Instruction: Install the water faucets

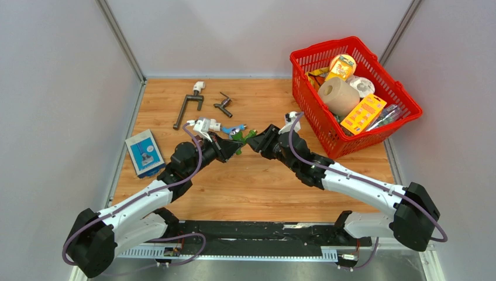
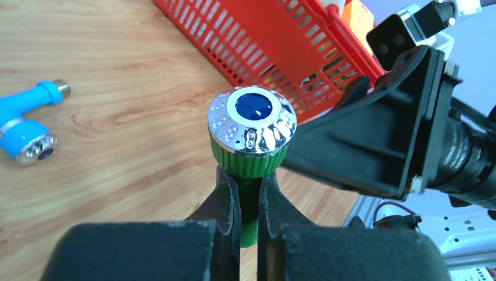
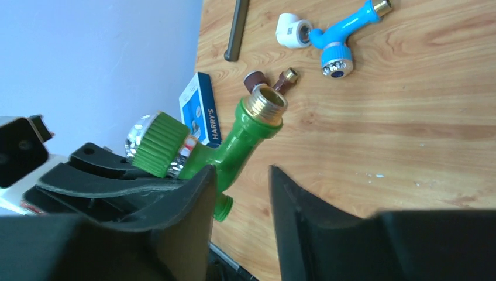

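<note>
Your left jaws pinched the green faucet [image 2: 252, 126] by its stem above the table [image 2: 117, 88], likely presenting it to your right jaws, parted and empty alongside.

You had a red basket [image 1: 324, 48] at the table's [image 1: 263, 187] far right and a blue box [image 1: 144, 152] at its left.

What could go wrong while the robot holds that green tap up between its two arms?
1. The left gripper pinches the green faucet only by its thin stem, below the wide chrome-capped knob. It might twist or slip out.
2. The right gripper sits very close beside it. A slightly misjudged move could knock the faucet loose or bump the two grippers together.
</note>
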`<state>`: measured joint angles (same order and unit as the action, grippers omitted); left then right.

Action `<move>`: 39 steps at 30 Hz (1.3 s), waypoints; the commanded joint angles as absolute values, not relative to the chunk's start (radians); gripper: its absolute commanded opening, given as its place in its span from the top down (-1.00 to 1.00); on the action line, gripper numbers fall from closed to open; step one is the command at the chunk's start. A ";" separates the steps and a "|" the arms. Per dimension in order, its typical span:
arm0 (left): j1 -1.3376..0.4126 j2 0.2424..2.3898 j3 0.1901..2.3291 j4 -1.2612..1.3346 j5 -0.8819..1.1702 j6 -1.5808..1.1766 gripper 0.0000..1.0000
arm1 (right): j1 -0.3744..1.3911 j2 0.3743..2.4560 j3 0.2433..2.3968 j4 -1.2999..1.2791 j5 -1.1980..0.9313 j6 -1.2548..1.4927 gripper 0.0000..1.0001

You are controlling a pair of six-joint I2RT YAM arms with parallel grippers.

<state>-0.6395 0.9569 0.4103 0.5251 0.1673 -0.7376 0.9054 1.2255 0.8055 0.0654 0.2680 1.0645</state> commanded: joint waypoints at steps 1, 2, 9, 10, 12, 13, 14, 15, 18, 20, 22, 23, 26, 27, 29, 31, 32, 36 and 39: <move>-0.617 0.913 0.528 0.427 0.192 -0.648 1.00 | 0.858 1.183 0.854 0.107 0.129 0.889 -0.20; -0.601 0.905 0.537 0.404 0.211 -0.637 1.00 | 0.827 1.178 0.861 0.107 0.076 0.840 -0.50; -0.397 0.897 0.629 0.225 0.590 -0.563 1.00 | 0.573 1.131 0.897 0.046 -0.442 0.552 -0.96; -0.393 0.902 0.644 0.191 0.642 -0.520 1.00 | 0.527 1.128 0.903 0.049 -0.544 0.534 -0.96; -0.384 0.896 0.672 0.137 0.719 -0.470 1.00 | 0.468 1.134 0.923 0.055 -0.723 0.461 -0.96; -0.383 0.893 0.690 0.102 0.742 -0.450 1.00 | 0.454 1.138 0.939 0.051 -0.805 0.404 -0.96; -0.385 0.885 0.701 0.089 0.785 -0.419 1.00 | 0.448 1.143 0.959 0.031 -0.863 0.347 -0.96; -0.385 0.881 0.716 0.056 0.798 -0.407 1.00 | 0.449 1.146 0.977 0.009 -0.912 0.300 -0.96; -0.384 0.859 0.741 0.031 0.862 -0.355 1.00 | 0.451 1.134 0.979 0.003 -1.001 0.187 -0.92; -0.384 0.847 0.742 0.049 0.891 -0.353 1.00 | 0.460 1.123 0.977 0.005 -1.028 0.143 -0.89; -0.384 0.838 0.744 0.073 0.922 -0.363 1.00 | 0.482 1.118 0.980 0.005 -1.046 0.094 -0.88; -0.383 0.833 0.744 0.084 0.934 -0.376 1.00 | 0.495 1.118 0.982 0.003 -1.051 0.075 -0.85; -0.384 0.819 0.753 0.104 0.969 -0.387 1.00 | 0.521 1.124 0.991 0.005 -1.090 0.028 -0.76; -0.385 0.812 0.755 0.106 0.977 -0.385 1.00 | 0.528 1.126 0.997 0.005 -1.101 0.017 -0.73; -0.384 0.805 0.756 0.113 0.988 -0.394 1.00 | 0.549 1.135 1.009 0.005 -1.123 0.006 -0.69; -0.384 0.801 0.758 0.124 1.002 -0.402 1.00 | 0.581 1.147 1.017 0.003 -1.120 0.006 -0.64; -0.385 0.799 0.761 0.123 1.003 -0.402 1.00 | 0.595 1.152 1.020 0.003 -1.117 -0.027 -0.61; -0.383 0.799 0.772 0.146 1.017 -0.420 1.00 | 0.627 1.172 1.026 0.006 -1.104 -0.041 -0.45; -0.385 0.799 0.776 0.166 1.026 -0.442 1.00 | 0.630 1.178 1.031 0.005 -1.101 -0.049 -0.26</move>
<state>-0.3862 0.8085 0.7189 0.0643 0.9897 -0.4213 0.6140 1.1629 0.9920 -0.0101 -1.0653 0.0029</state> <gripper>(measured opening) 0.064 0.689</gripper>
